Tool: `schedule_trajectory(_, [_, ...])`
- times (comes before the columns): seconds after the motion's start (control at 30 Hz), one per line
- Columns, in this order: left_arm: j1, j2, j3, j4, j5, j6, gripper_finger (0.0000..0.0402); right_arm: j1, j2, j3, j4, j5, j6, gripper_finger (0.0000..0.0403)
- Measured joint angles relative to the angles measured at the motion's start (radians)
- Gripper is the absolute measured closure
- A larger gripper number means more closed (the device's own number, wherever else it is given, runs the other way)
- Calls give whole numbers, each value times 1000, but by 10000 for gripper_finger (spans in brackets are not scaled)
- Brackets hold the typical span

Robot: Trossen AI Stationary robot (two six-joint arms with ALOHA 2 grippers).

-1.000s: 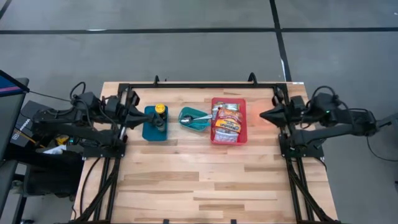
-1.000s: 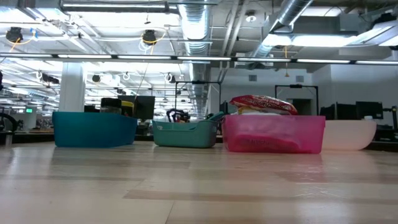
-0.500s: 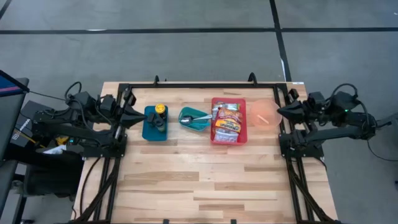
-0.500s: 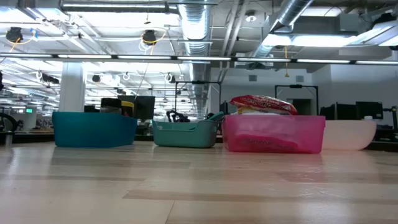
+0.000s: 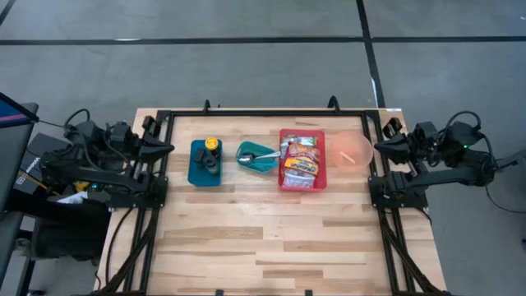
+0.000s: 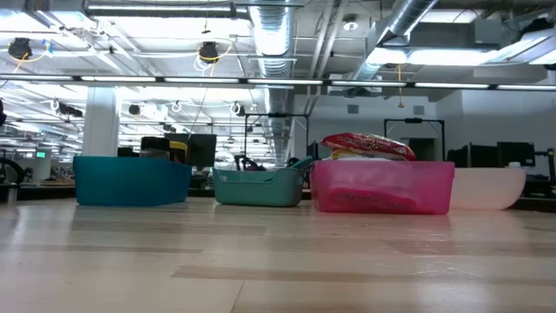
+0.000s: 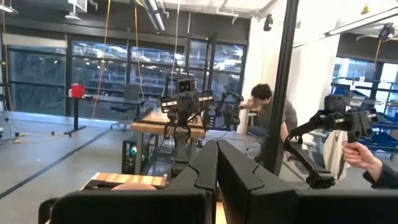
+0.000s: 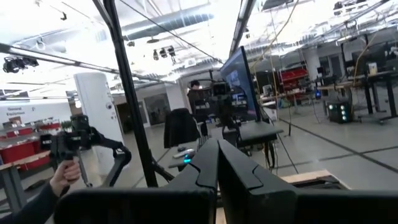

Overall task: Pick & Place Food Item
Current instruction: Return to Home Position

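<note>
Left gripper (image 5: 170, 148) – fingers pressed together, nothing between them; the left wrist view shows the two dark fingers (image 7: 202, 171) meeting with no gap. It sits over the table's (image 5: 263, 238) left rail, at 10 o'clock from table centre, tip pointing to 3 o'clock.

Right gripper (image 5: 376, 141) – same state: fingers (image 8: 202, 168) closed flat on each other, empty. It sits at the right rail, at 2 o'clock from centre, tip pointing to 9 o'clock.

Between the two tips there are four containers in one row across the far part of the table:
- 1 dark teal bin (image 5: 196, 173), at 11 o'clock, nearest the left gripper but apart from it. Inside are 1 yellow-capped bottle (image 5: 211, 144) and 1 dark item I cannot identify.
- 1 green bin (image 5: 265, 168), at 12 o'clock, with a silver utensil (image 5: 256, 154) in it.
- 1 red bin (image 5: 281, 168), at 1 o'clock, just beside the green bin.
- 1 pink bowl (image 5: 351, 150), at 2 o'clock, just beside the red bin and close to the right fingertips, not touching.

The noodle packs (image 5: 302, 167) lie stacked in the red bin. At least 2 are distinguishable from above; I cannot tell the exact count. In the low view the top pack (image 6: 369, 144) rises above the bin's rim (image 6: 382, 165).

In the room beyond there are at least 2 people, plus a hand (image 7: 367, 157) holding a handheld rig in each wrist view.
</note>
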Motion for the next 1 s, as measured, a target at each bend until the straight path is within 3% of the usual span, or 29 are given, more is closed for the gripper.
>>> schedule_trajectory(1.0, [0,-218,-1,-89,2,-3,401,-1,-259,0,-119,-2,11,403])
